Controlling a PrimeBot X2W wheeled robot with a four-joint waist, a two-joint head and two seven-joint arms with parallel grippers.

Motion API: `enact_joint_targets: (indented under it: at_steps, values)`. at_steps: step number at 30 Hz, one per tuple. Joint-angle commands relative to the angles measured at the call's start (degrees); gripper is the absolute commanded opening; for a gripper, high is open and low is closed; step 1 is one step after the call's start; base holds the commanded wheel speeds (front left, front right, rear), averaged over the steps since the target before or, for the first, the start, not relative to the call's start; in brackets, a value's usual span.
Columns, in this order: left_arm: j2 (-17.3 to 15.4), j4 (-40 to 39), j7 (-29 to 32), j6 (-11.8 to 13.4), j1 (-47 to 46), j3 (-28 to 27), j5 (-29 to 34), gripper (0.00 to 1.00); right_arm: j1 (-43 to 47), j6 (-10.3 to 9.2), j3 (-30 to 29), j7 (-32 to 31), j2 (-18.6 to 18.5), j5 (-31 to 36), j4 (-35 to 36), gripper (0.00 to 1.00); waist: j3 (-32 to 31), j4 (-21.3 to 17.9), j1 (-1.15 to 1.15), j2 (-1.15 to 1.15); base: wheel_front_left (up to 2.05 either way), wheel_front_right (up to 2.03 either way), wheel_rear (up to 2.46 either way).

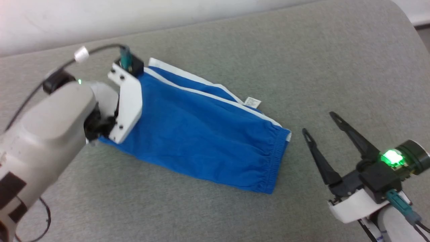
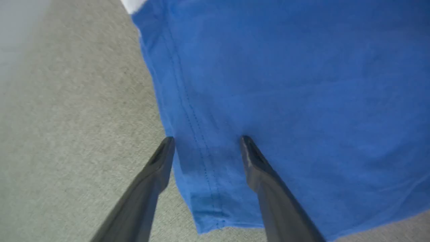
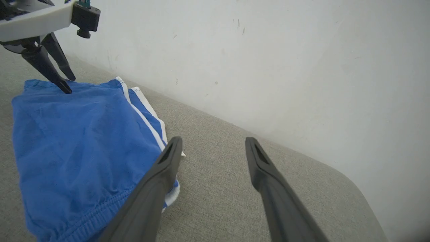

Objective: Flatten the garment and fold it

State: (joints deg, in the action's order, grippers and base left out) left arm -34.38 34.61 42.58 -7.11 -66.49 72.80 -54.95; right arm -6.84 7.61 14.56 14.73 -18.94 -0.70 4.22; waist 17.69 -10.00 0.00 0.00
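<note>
The grey padded surface (image 1: 336,67) carries the garment (image 1: 201,134), which lies folded lengthwise and fairly smooth near the middle. The left gripper (image 2: 206,141) hangs over the hem end, jaws spread wide, holding nothing. The right gripper (image 1: 318,122) sits just beside the waistband (image 1: 275,158), equally wide and empty. For the next fold, I'd pinch both layers squarely at the hem (image 2: 201,174) and mind the small tag (image 1: 252,102).

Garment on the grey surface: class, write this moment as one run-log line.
garment: folded over, lying flat | left fingers: open, straddling its edge | right fingers: open, clear of it | held: nothing
</note>
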Motion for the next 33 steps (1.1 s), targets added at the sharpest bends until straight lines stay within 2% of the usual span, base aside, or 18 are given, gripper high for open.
enact_joint_targets:
  at_steps: [1, 4, 5, 6, 8, 11, 15, 18, 22, 25, 28, 33]
  values:
    - [-0.25, -0.17, 0.55, -0.37, 1.44, 0.36, -0.06, 1.00, -0.92, -0.12, 0.34, 0.27, 0.20, -0.38, -0.40, 1.00, 1.71, -1.77, 0.00, 0.00, 0.00, 0.00, 0.00]
    - [-0.70, -0.76, 2.65, -0.37, 3.40, 0.48, 0.95, 1.00, -2.91, -0.12, 1.71, 0.27, -0.23, -1.09, -1.69, 1.00, 2.08, -2.65, 0.00, 0.00, 0.00, 0.00, 0.00]
    - [-0.89, -1.09, 2.92, -0.37, 3.92, 0.50, 1.01, 0.68, -3.59, -0.12, 2.05, 0.27, -0.64, -1.47, -2.01, 1.00, 2.01, -2.80, 0.00, 0.00, 0.00, 0.00, 0.00]
    - [-1.02, -1.42, 2.72, -0.37, 4.24, 0.51, 1.02, 0.00, -4.10, -0.12, 2.30, 0.27, -1.00, -2.30, -2.44, 1.00, 1.86, -2.86, 0.00, 0.00, 0.00, 0.00, 0.00]
    - [-1.25, -2.21, 2.38, -0.37, 4.66, 0.52, 0.79, 0.00, -5.13, -0.12, 2.99, -0.57, -2.24, -4.84, -3.29, 1.00, 1.21, -2.71, 0.00, 0.00, 0.00, 0.00, 0.00]
    - [-1.69, -3.10, 0.37, -0.37, 4.56, 0.53, 0.55, 0.00, -7.09, -0.12, 6.03, -6.24, -5.64, -11.06, -2.43, 1.00, -0.13, -2.15, 0.00, 0.00, 0.00, 0.00, 0.00]
    - [-1.83, -3.49, -2.25, -0.37, 4.44, 0.54, -0.27, 0.00, -9.87, -0.12, 10.23, -19.98, -10.73, -22.13, 1.10, 1.00, -1.74, -1.43, 0.00, 0.00, 0.00, 0.00, 0.00]
    - [-1.68, -3.68, -3.45, -0.37, 4.71, 0.54, -0.59, 0.00, -12.39, -0.12, 12.05, -29.63, -12.60, -29.34, 4.13, 1.00, -2.37, -1.13, 0.00, 0.00, 0.00, 0.00, 0.00]
    - [-1.34, -3.66, -4.82, -0.37, 4.69, 0.54, -0.66, 0.00, -14.55, -0.12, 13.04, -42.41, -11.80, -36.14, 4.17, 1.00, -2.38, -0.58, 0.00, 0.00, 0.00, 0.00, 0.00]
    - [-0.72, -3.58, -5.48, -0.37, 4.15, 0.55, -0.55, 0.00, -16.28, -0.12, 13.35, -48.30, -9.94, -37.92, 1.76, 1.00, -1.64, 0.12, 0.00, 0.00, 0.00, 0.00, 0.00]
    - [-0.19, -3.37, -6.27, -0.37, 3.43, 0.55, -0.50, 0.00, -17.44, -0.12, 13.27, -50.35, -6.72, -38.78, -3.67, 1.00, -0.57, 0.87, 0.00, 0.00, 0.00, 0.00, 0.00]
    - [0.56, -3.06, -7.56, -0.37, 2.38, 0.55, -0.33, 0.00, -18.44, -0.12, 14.57, -49.00, -1.91, -38.00, -15.15, 1.00, 1.24, 2.35, 0.00, 0.00, 0.00, 0.00, 0.00]
